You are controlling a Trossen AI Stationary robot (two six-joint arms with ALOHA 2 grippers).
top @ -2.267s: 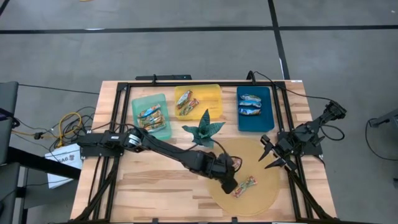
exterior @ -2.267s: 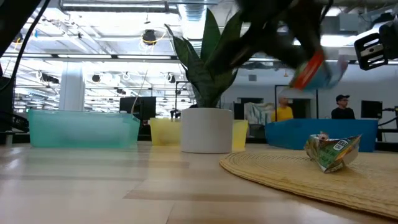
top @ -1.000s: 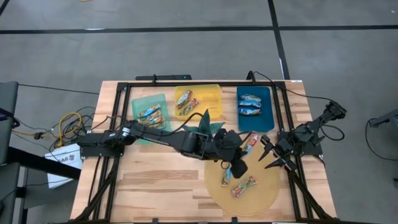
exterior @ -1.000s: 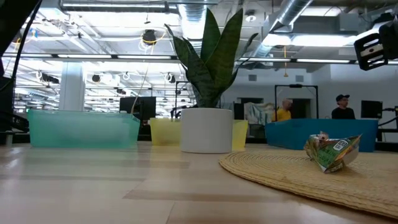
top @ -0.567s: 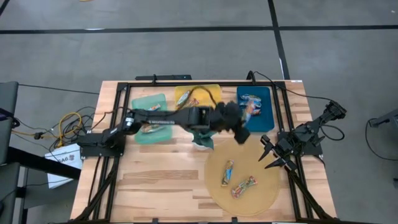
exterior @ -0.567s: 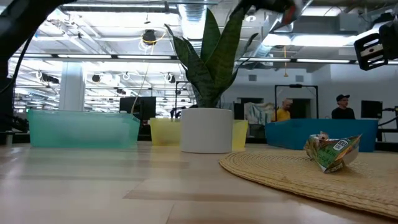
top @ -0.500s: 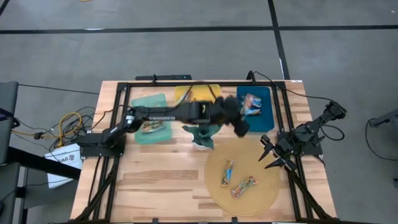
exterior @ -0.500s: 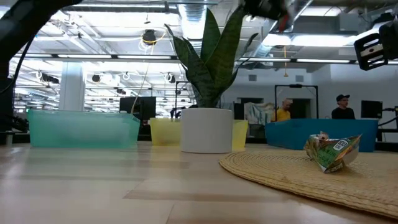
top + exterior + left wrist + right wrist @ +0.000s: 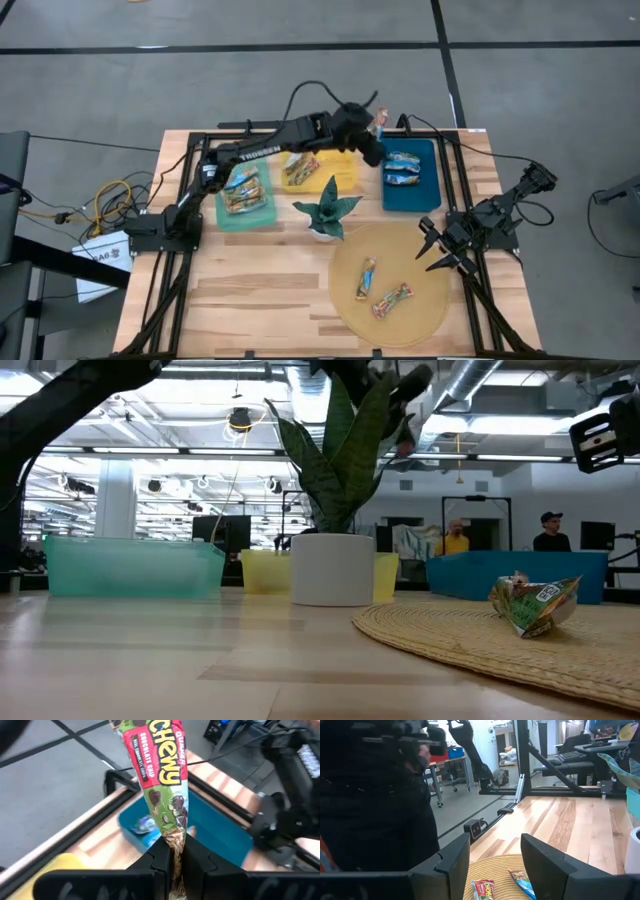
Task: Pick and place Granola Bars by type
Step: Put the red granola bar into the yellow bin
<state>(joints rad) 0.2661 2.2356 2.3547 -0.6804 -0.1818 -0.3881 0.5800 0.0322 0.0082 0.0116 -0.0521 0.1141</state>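
Note:
My left gripper is up over the table's far edge, between the yellow bin and the blue bin, shut on a red-and-green wrapped granola bar. Two more bars lie flat on the round woven mat. Further bars lie in the green bin, the yellow bin and the blue bin. My right gripper waits open at the table's right side. My left gripper pinches one end of the bar's wrapper between its two fingers. The bar sticks out ahead of the fingers, in line with them. It is lifted clear, with the blue bin's far left corner beside it.
A potted star-shaped green plant stands mid-table between the bins and the mat. A black frame runs around the table's edges. In the right wrist view the open fingers look toward the mat's bars.
My left gripper has swung from over the mat toward the table's far edge, rising and staying shut on the bar. The bar has travelled with it, clear of everything, and now hangs over the gap between the yellow and blue bins.

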